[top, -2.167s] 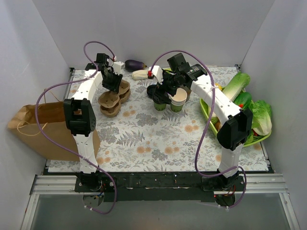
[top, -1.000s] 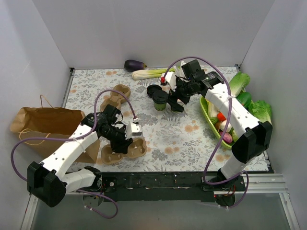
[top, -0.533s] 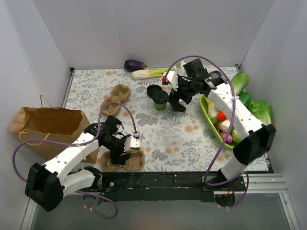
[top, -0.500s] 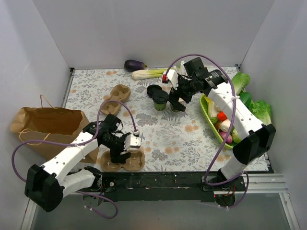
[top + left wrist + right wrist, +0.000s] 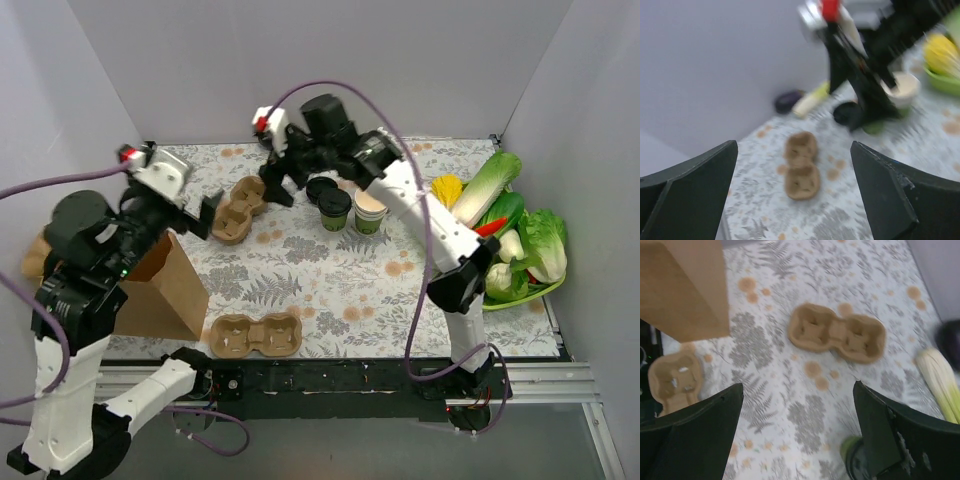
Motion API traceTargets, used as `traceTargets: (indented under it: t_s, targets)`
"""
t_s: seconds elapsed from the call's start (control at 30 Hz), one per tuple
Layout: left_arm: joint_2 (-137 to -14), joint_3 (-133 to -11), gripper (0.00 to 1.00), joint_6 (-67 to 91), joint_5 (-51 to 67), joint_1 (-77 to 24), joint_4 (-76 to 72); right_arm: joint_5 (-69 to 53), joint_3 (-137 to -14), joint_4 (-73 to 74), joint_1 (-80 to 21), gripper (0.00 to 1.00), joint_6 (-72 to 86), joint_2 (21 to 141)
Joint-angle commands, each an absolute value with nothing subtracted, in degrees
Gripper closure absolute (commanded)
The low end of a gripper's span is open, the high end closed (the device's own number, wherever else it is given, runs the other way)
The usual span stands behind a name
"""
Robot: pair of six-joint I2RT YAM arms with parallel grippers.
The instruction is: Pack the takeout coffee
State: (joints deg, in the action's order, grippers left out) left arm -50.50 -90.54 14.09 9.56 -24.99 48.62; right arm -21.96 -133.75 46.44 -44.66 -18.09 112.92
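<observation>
The takeout coffee [image 5: 334,208], a green cup with a black lid, stands at the back middle of the table; its edge shows at the bottom of the right wrist view [image 5: 856,460]. My right gripper [image 5: 278,185] hangs open to its left, near a brown cup carrier [image 5: 240,208] [image 5: 837,333]. My left gripper [image 5: 198,215] is raised high and open, empty, looking down at that carrier [image 5: 801,172]. A second carrier [image 5: 255,335] lies near the front edge.
A lidless cup [image 5: 371,210] and a loose black lid [image 5: 321,187] sit by the coffee. A brown paper bag [image 5: 155,285] stands at the left. Vegetables fill a green tray [image 5: 530,290] on the right. An eggplant [image 5: 786,101] and a leek [image 5: 940,385] lie at the back.
My left gripper opened, left the carrier at the front edge and rose toward the back left. My right arm swung left, away from the cups, to above the back carrier.
</observation>
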Motion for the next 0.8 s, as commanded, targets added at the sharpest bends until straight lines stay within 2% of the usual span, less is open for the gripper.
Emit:
traceTargets:
  t_s: [0.0, 0.17, 0.5, 0.77]
  targets:
    - [-52.11, -99.36, 0.02, 21.53, -12.82, -19.79, 39.20, -18.47, -145.67, 41.93, -54.04, 0.02, -12.48, 120.57]
    - [-53.09, -105.73, 0.02, 22.58, -14.15, -16.09, 43.59, -13.81, -149.50, 31.41, -61.60, 0.02, -9.23, 124.18]
    - [-53.26, -112.15, 0.02, 25.49, -11.61, -8.71, 48.51, -11.69, -148.37, 14.61, -67.58, 0.02, -3.69, 127.97]
    - [-52.74, -113.99, 0.02, 27.77, -5.89, -5.28, 51.85, -5.45, -148.62, 13.71, -70.14, 0.06, -4.75, 132.10]
